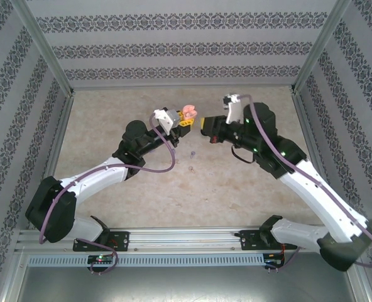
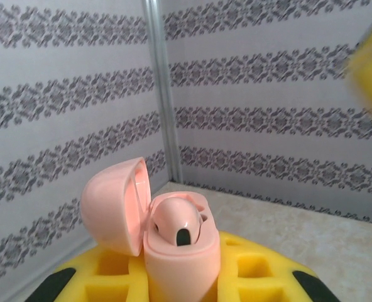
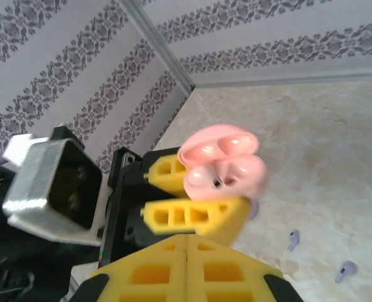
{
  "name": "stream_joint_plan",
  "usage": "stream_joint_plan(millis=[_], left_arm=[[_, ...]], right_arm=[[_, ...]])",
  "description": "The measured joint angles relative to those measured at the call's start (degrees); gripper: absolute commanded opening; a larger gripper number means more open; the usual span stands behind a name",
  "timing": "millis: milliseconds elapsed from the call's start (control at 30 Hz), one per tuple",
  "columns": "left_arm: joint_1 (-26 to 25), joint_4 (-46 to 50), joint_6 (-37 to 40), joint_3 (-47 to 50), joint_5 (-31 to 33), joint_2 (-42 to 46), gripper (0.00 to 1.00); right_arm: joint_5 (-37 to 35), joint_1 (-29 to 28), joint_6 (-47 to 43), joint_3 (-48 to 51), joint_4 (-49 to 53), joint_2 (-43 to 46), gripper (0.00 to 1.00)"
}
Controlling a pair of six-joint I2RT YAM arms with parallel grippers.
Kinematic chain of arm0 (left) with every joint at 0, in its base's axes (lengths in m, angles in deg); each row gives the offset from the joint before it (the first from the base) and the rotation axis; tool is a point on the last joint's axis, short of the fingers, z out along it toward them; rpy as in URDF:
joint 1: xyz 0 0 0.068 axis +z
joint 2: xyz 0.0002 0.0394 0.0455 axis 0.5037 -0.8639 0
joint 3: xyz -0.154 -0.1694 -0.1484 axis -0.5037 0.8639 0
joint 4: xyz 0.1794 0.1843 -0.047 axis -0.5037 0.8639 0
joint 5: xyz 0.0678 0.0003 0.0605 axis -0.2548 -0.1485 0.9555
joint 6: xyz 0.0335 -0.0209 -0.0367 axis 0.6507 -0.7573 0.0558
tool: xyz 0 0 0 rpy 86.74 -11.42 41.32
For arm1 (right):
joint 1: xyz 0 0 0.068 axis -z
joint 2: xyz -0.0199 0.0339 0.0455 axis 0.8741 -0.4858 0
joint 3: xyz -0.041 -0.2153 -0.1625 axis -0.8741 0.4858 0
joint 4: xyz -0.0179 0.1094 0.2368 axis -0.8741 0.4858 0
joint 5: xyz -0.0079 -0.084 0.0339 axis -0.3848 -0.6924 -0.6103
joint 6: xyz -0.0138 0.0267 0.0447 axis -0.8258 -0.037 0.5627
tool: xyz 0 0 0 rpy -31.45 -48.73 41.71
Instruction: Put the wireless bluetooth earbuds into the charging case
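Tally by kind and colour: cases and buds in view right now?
Pale pink round plastic charging case, lid open: 1
Pale pink earbud seated in that case: 1
Lilac stemmed earbuds loose on the beige table: 3
Total: 5

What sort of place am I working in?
Probably a lab test booth: wallpapered walls on three sides, aluminium frame posts, and a beige table with a mounting rail.

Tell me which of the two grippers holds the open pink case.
The left gripper: the pink case sits clamped between its yellow fingers, lid flipped open. The right gripper faces it, shut, nothing visible in it.
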Motion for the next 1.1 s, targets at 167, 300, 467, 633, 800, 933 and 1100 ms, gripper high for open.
stream_joint_plan(millis=[167, 300, 467, 633, 800, 933, 1100], left_arm=[[3.6, -0.5, -0.9, 4.5, 2.0, 3.8, 0.00], [4.4, -0.5, -1.5, 6.9, 2.9, 8.6, 0.00], [4.8, -0.5, -1.9, 9.0, 3.7, 13.9, 0.00], [5.1, -0.3, -1.9, 10.3, 4.3, 17.0, 0.00], [5.5, -0.1, -1.9, 10.8, 4.4, 18.2, 0.00], [5.6, 0.0, -1.9, 11.0, 4.6, 18.4, 0.00], [5.9, 0.0, -1.9, 11.1, 4.6, 18.5, 0.00]], right_arm=[[-2.7, 0.7, 0.7, 11.0, 0.2, 4.6, 0.53], [-3.0, 0.7, -1.2, 17.9, 0.2, -2.9, 0.55], [-2.8, 0.6, -7.2, 18.8, 1.6, -17.0, 0.56], [-2.8, -0.2, -12.7, 13.0, 4.7, -28.5, 0.56], [-2.9, -1.7, -16.8, 4.8, 7.8, -37.2, 0.55], [-3.8, -2.8, -18.8, 0.3, 10.6, -41.8, 0.52], [-5.3, -3.6, -20.2, -2.7, 13.8, -45.8, 0.48]])
